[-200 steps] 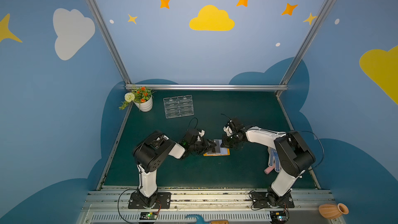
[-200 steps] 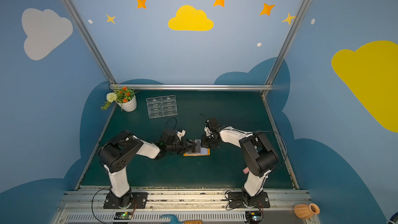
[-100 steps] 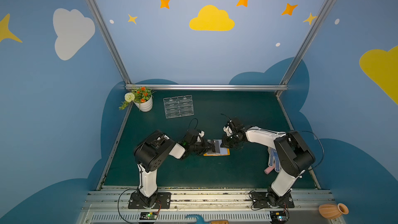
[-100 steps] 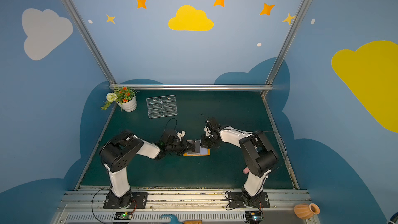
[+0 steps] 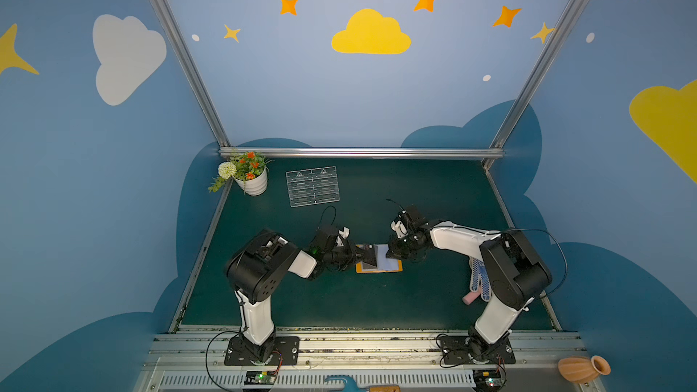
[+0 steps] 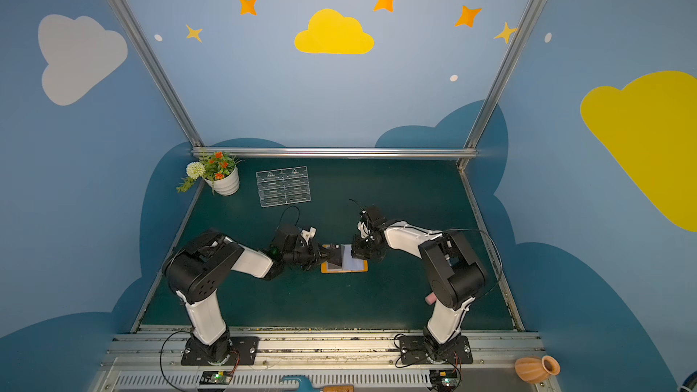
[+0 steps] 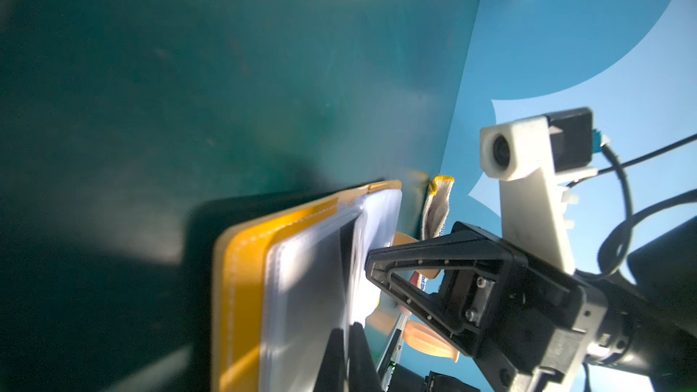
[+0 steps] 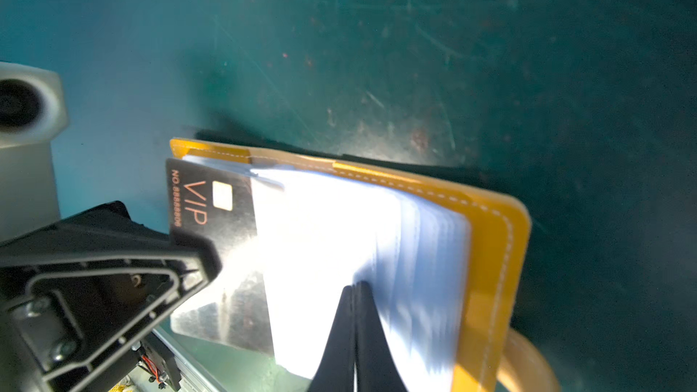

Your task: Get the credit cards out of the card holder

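card holder (image 5: 380,269) spread flat, mid table (image 5: 339,303) | L jaws pinch dark card (image 8: 211,220), partway out its left side | R jaws closed, empty, pinning sleeves (image 8: 339,220) | risk: card slips, or holder drags left if pin lifts

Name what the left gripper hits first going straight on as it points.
The left gripper, shut on the credit card, would first push into the clear sleeves of the card holder, then probably the right gripper resting on them; depth is unclear.
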Controlling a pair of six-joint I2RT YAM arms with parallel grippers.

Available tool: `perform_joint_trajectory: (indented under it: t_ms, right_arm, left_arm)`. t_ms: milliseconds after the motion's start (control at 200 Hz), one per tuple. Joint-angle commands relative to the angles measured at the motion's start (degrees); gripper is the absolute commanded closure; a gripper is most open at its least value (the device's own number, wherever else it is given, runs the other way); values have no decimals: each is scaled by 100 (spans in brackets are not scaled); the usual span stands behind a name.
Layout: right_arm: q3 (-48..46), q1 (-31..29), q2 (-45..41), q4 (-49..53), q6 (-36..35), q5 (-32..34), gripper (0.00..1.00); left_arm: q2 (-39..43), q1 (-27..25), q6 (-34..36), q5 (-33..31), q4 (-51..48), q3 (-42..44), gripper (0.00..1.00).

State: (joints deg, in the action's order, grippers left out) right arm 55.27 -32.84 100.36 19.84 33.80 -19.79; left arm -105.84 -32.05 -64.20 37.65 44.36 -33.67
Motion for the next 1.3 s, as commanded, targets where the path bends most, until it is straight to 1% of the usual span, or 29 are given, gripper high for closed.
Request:
perform_joint_trajectory:
  t_ms: [0, 65, 140, 280, 546, 721, 916, 976, 1131, 1291]
  right_arm:
    - [-150, -37, -29, 109, 80, -104, 100]
    - [-86, -15, -172, 56, 133, -237, 94]
    - [24, -6, -336, 61, 169, -323, 77]
    - [133, 54, -698, 71, 266, -457, 53]
    - [-33, 224, -1216, -114, 549, -762, 29]
    - [-217, 313, -1312, -420, 764, -1044, 25]
    - [-573, 375, -1527, -1328, 1331, -1454, 20]
    - [-697, 386, -1604, -1731, 1551, -1566, 19]
    - [-1080, 396, -1766, -3023, 2440, -1735, 19]
    - [-1421, 371, -1845, -4310, 3206, -1600, 19]
  left_arm:
    - [154, 103, -176, -21, 244, 45, 96]
    - [163, 111, -232, 5, 316, 19, 96]
    - [159, 112, -301, 42, 423, 3, 96]
    - [152, 137, -420, 71, 620, 52, 96]
    - [200, 199, -527, 151, 756, 76, 96]
    - [309, 290, -510, 173, 690, 165, 96]
    - [628, 384, -752, 51, 758, 265, 96]
    - [725, 384, -944, -18, 874, 243, 96]
    - [1008, 385, -1550, -331, 1170, 162, 96]
    - [1270, 365, -1937, -701, 1223, 98, 96]
